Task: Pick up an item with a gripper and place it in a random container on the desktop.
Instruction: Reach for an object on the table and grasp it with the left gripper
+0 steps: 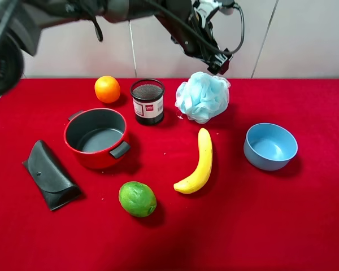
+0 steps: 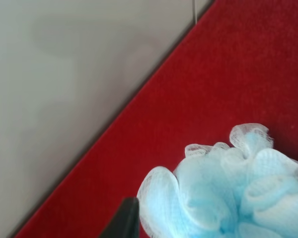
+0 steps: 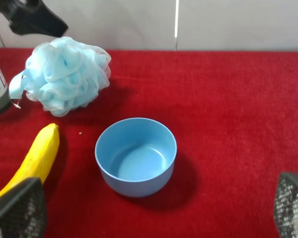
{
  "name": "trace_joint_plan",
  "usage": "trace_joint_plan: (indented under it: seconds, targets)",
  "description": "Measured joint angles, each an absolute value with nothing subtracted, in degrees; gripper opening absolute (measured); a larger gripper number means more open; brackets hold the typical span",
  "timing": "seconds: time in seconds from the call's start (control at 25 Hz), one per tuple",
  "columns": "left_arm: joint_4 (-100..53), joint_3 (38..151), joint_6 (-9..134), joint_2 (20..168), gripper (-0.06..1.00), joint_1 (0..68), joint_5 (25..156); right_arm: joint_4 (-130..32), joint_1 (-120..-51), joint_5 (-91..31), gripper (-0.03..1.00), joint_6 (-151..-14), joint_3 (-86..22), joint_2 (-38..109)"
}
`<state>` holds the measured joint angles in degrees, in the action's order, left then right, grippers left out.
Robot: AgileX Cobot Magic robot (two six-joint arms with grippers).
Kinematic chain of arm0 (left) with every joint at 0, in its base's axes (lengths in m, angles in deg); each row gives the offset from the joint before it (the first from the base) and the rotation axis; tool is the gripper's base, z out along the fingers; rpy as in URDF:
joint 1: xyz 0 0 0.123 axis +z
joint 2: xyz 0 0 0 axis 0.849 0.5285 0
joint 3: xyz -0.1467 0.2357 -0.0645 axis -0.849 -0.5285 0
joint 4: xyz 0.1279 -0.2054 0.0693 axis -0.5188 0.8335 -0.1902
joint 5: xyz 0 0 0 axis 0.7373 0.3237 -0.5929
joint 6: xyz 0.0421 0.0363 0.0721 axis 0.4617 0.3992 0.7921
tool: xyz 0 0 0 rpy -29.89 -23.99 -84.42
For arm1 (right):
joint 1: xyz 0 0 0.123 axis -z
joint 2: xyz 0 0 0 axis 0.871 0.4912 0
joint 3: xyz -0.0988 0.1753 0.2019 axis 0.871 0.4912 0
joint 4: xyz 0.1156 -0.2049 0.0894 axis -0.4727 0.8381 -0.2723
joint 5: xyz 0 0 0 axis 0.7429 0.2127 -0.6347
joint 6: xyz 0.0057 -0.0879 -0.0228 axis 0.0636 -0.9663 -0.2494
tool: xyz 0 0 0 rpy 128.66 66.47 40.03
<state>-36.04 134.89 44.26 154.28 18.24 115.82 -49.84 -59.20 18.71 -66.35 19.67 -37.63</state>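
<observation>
The light-blue mesh pouf (image 1: 202,97) rests on the red desktop (image 1: 282,214) at the back, right of centre. It also shows in the left wrist view (image 2: 223,193) and the right wrist view (image 3: 67,74). My left gripper (image 1: 220,61) hangs just above the pouf's upper right edge. Only one black finger (image 2: 124,220) shows beside the pouf, so I cannot tell its state. The red pot (image 1: 97,137) stands empty at the left. My right gripper (image 3: 154,210) is open and empty, with its mesh-padded fingers (image 3: 15,208) in front of the blue bowl.
A black mesh cup (image 1: 147,101) and an orange (image 1: 107,88) stand at the back. A banana (image 1: 199,164), a lime (image 1: 137,199), a black case (image 1: 50,174) and a smooth blue bowl (image 1: 270,146) lie around. A wall runs behind the table.
</observation>
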Motion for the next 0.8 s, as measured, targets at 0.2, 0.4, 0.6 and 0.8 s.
trace_joint_plan:
  seconds: [0.2,0.4,0.6,0.8]
  targets:
    - [-35.86,134.89,44.32,157.03,0.99,18.24,112.96,-49.84,-59.20,18.71,0.69,-66.35,19.67,-37.63]
    - [-35.68,134.89,44.32,159.63,0.99,18.24,109.96,-49.84,-59.20,18.71,0.69,-66.35,19.67,-37.63]
    - [-34.96,134.89,44.32,162.15,0.99,18.24,108.64,-49.84,-59.20,18.71,0.69,-66.35,19.67,-37.63]
    - [-34.41,134.89,44.32,163.22,0.99,18.20,108.36,-49.84,-59.20,18.71,0.69,-66.35,19.67,-37.63]
